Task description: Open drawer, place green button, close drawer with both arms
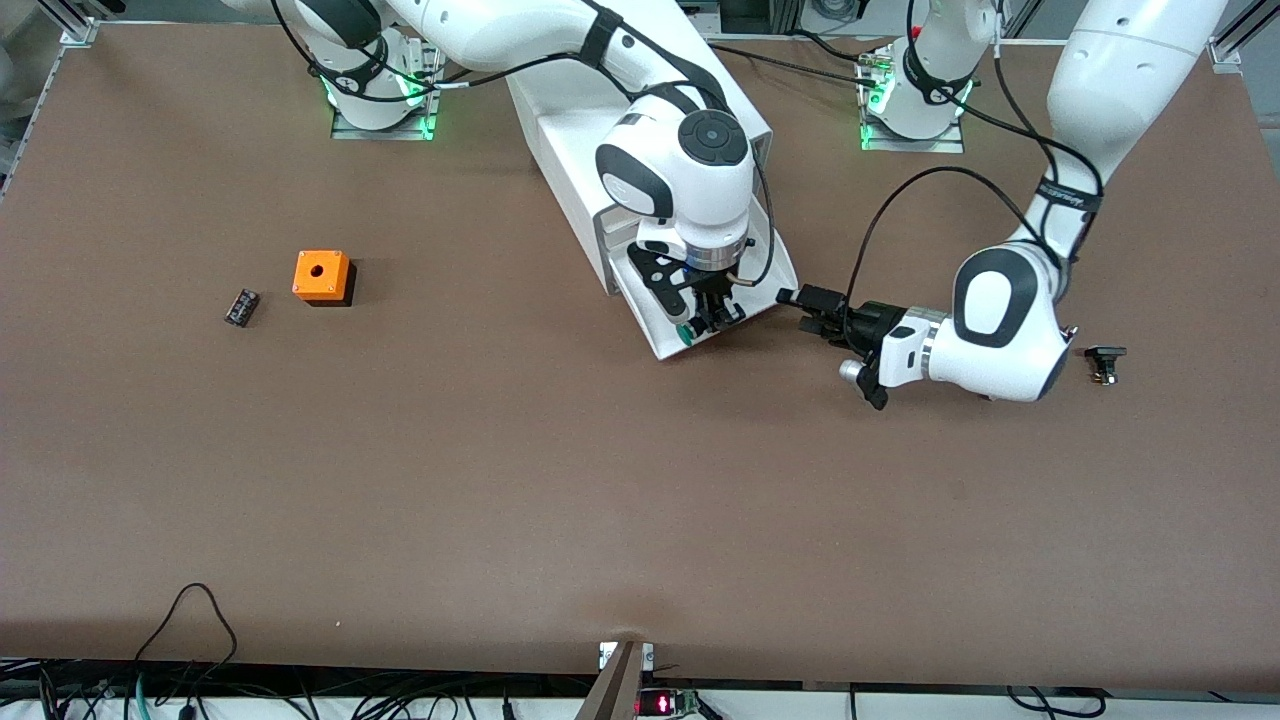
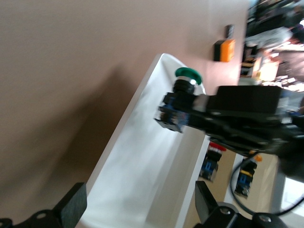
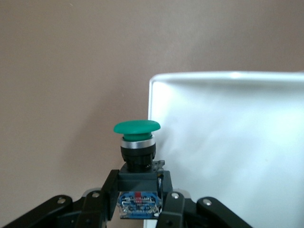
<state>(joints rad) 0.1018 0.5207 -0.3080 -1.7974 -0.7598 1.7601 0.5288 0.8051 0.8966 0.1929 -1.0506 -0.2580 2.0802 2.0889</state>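
Middle drawer [image 1: 668, 335] pulled out from the white cabinet [image 1: 570, 130], tray open toward the front camera

Right tool [image 1: 712, 318] poised over the tray's outer corner, clenched on the button [image 1: 686, 335]; green cap [image 3: 137, 128] pointing forward off the tool, black body [image 3: 138, 182] pinched between the two fingers [image 3: 107, 192]

Button [image 2: 183, 95] seen from the left wrist view hanging above the white tray floor [image 2: 142, 161], close to the tray's end rim; cannot tell whether touching the floor or held clear of it

Left tool [image 1: 812, 306] high over the worktop [image 1: 600, 480], just beside the drawer's corner toward the left arm's end, pointing at the drawer; fingers [image 2: 71, 209] spread apart, released, gripping nothing

Orange cube [image 1: 322, 277] with a round hole resting on the worktop toward the right arm's end, well apart from the cabinet; small flat black part [image 1: 241, 306] just beside it, slightly nearer the front camera

Another small black piece [image 1: 1105, 362] lying on the worktop toward the left arm's end, partly tucked beside the left arm's wrist
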